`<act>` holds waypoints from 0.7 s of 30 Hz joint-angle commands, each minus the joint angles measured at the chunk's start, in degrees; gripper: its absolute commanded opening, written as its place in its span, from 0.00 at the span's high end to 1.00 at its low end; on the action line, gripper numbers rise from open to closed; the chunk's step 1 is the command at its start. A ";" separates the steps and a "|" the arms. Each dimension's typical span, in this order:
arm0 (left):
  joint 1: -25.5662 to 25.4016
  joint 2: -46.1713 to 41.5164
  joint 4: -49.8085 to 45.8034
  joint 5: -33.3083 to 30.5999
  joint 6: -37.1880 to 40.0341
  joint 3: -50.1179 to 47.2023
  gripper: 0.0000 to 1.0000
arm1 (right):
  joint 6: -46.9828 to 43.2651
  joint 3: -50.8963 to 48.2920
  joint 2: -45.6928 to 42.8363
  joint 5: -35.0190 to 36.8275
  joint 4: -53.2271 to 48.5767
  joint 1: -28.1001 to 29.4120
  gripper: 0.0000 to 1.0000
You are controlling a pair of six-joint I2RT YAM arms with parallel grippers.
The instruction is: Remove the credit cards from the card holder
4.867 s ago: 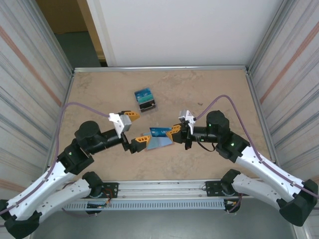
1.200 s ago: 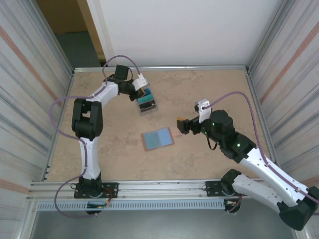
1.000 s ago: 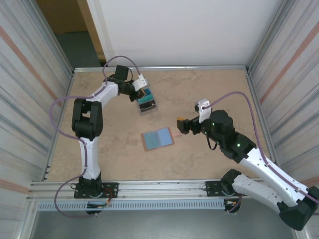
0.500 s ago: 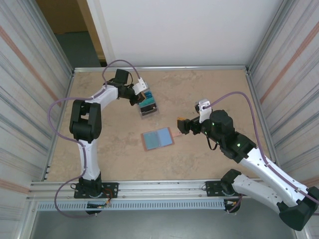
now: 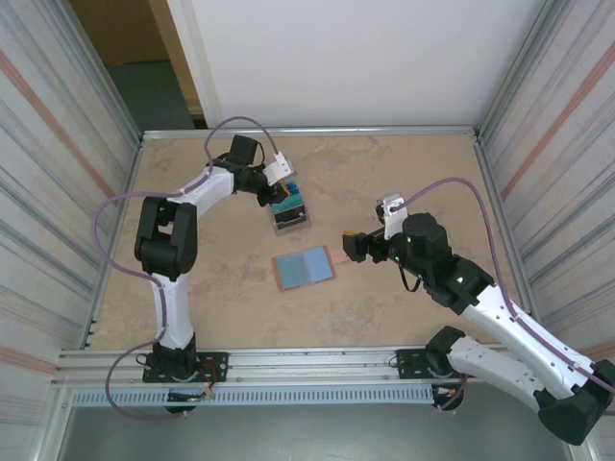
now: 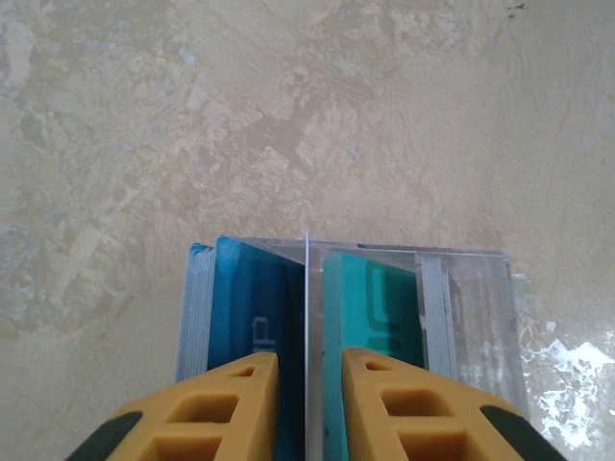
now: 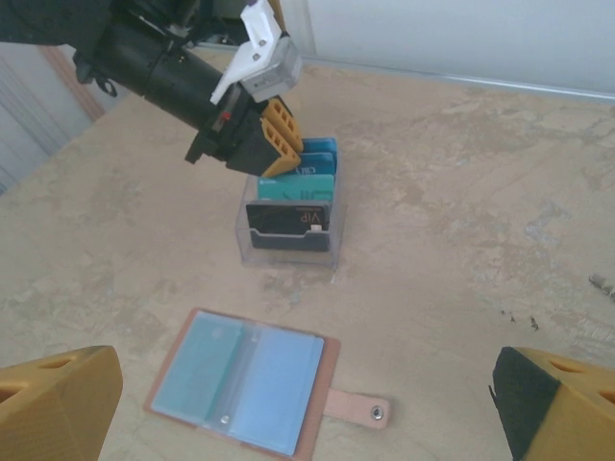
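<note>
– One word reads: "VIP", on the dark card (image 7: pixel 288 219) fronting the clear stand (image 7: pixel 288 254).
– Grippers?
– Your left gripper (image 6: pixel 306 357), fingers slightly parted, straddles a clear divider (image 6: pixel 307 279) among the credit cards (image 6: pixel 370 303); your right gripper (image 5: pixel 348 240) gapes empty near the card holder (image 5: pixel 304 266), flat open.

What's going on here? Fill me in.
The left hand sits over the clear stand at the back, its fingers slightly apart above the blue and teal cards standing in it. The card holder lies open on the table, pockets looking empty. The right hand hovers wide open beside its tab, holding nothing.
</note>
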 commanded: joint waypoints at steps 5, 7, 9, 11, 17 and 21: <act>0.01 -4.98 -0.95 -1.62 -0.52 1.86 0.75 | 2.45 0.84 0.79 0.35 -1.01 -0.07 0.01; 0.00 -6.74 0.73 -3.19 -1.48 0.80 0.75 | 3.08 1.26 2.14 1.05 -1.67 0.07 0.01; -0.01 -8.51 1.97 -4.64 -2.02 -0.26 0.74 | 3.70 1.96 3.80 1.56 -2.29 0.46 0.01; -0.02 -10.77 2.98 -5.68 -3.01 -1.32 0.68 | 4.36 2.64 5.62 2.36 -2.75 1.43 0.01; -0.40 -21.29 8.32 -9.96 -10.91 -8.80 0.16 | 6.79 4.77 13.03 7.48 -4.78 7.07 0.01; -2.36 -31.82 15.52 -18.45 -18.54 -20.26 0.01 | 9.99 6.37 18.59 8.31 -6.09 10.69 0.09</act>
